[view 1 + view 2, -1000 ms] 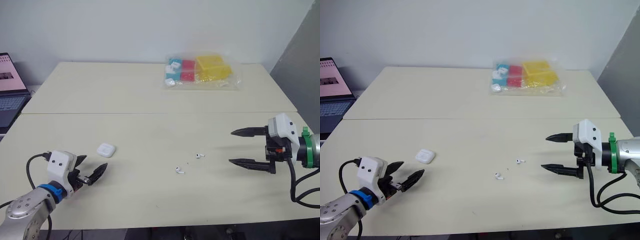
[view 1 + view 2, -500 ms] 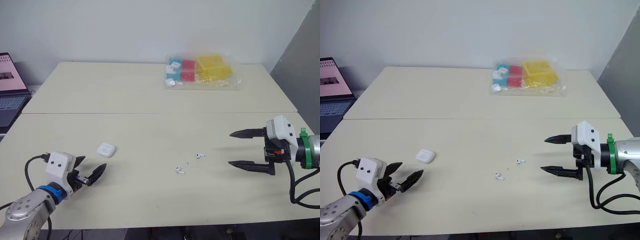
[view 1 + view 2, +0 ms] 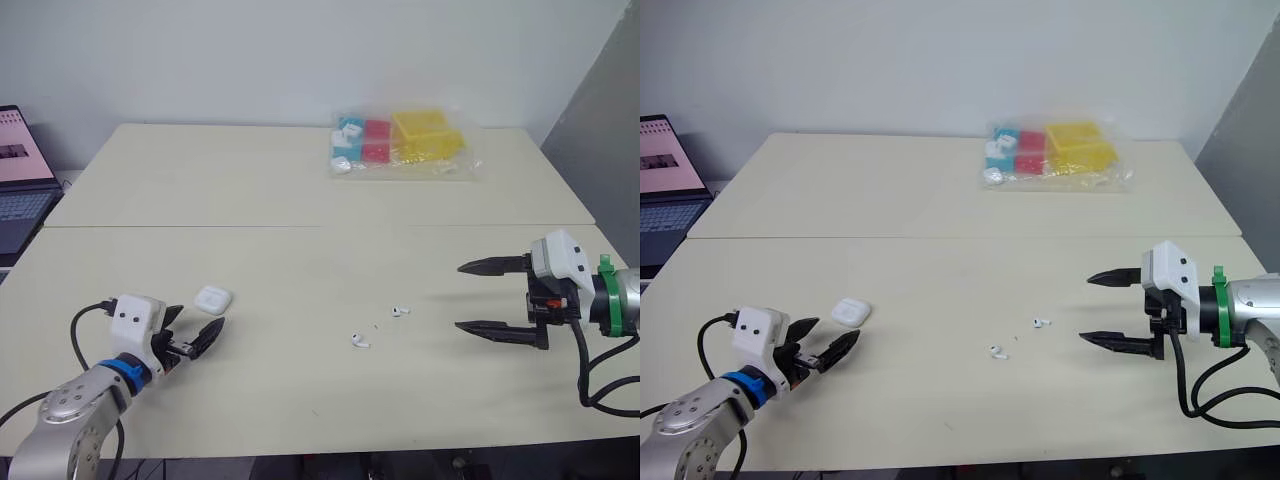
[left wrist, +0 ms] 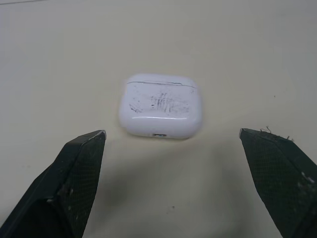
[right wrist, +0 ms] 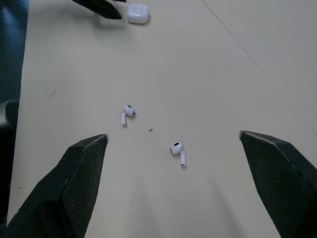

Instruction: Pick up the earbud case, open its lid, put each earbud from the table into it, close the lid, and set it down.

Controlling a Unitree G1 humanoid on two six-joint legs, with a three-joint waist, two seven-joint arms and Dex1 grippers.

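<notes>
The white earbud case (image 3: 212,298) lies flat on the cream bench (image 3: 300,190) in the lower left of the head view, lid closed. The left claw (image 3: 192,325) sits just below and left of it, its fingers spread wide and empty. In the left wrist view the case (image 4: 160,105) lies just ahead of the two black fingertips (image 4: 84,153), touching neither. Near the lower middle of the frame, one earbud (image 3: 399,311) and the other earbud (image 3: 359,342) lie close together on the bench, apart from the case. At the right edge the right claw (image 3: 459,297) points toward them, opened wide and holding nothing. A clear bag of coloured boxes (image 3: 405,145) rests at the upper middle, and a laptop (image 3: 20,180) shows at the left edge.
</notes>
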